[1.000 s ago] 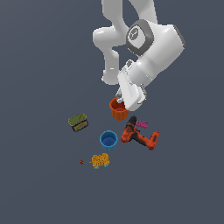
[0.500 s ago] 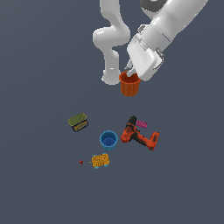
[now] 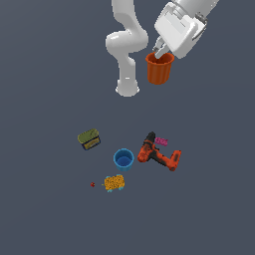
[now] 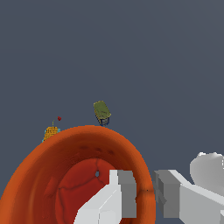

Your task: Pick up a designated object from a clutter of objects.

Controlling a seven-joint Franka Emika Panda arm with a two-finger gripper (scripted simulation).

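Note:
The orange-red tapered cup [image 3: 159, 69] hangs high above the floor, upright, with my gripper [image 3: 162, 53] shut on its rim. In the wrist view the cup [image 4: 65, 175] fills the lower part of the picture; one finger [image 4: 116, 197] is inside the rim and the other [image 4: 168, 194] outside it. The rest of the clutter lies far below: a blue cup [image 3: 123, 159], an orange-and-black drill [image 3: 158, 153], an olive-green tin [image 3: 88, 138], a speckled yellow-orange block [image 3: 114, 183], a small pink piece [image 3: 161, 141] and a tiny red bead [image 3: 92, 185].
The arm's white base column [image 3: 127, 74] stands behind the clutter, to the exterior view's left of the lifted cup. The tin [image 4: 102, 111], the block [image 4: 50, 132] and the bead [image 4: 59, 118] also show past the cup's rim in the wrist view.
The gripper has risen with the orange-red cup, from floor level beside the drill to well above the clutter, drifting toward the exterior view's right. The other items have not moved.

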